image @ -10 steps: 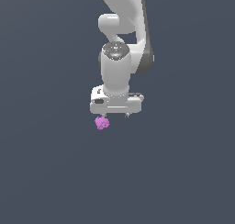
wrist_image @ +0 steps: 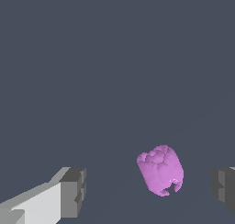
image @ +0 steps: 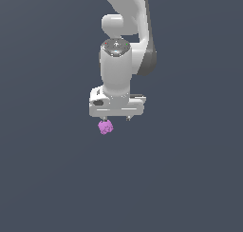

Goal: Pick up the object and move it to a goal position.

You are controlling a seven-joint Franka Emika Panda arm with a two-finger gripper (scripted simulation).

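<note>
Plain dark blue-grey backdrop on all sides, flat and featureless, with no visible edge or horizon. White robot arm (image: 124, 41) reaching down from the upper middle of the exterior view, ending in a wide white wrist block. Pincer (image: 116, 118) pointing downward beneath that block, with only two short dark finger stubs showing under it. Small magenta-purple lump (image: 105, 127), matte and folded like a rosebud, just below the finger stub toward the exterior view's left, very near or touching its tip; contact not clear from this angle.

From the wrist view: the same purple lump (wrist_image: 160, 170) between the two grey fingertips (wrist_image: 73, 192), nearer to the one at the frame's edge than to the other, with dark gaps on both sides of it. Pincer spread wide, clamping nothing, neither fingertip touching the lump in this view. Lump tilted, swirled folds at one end, a small notch at the other. Resting on the surface or hanging above it: cannot tell.
</note>
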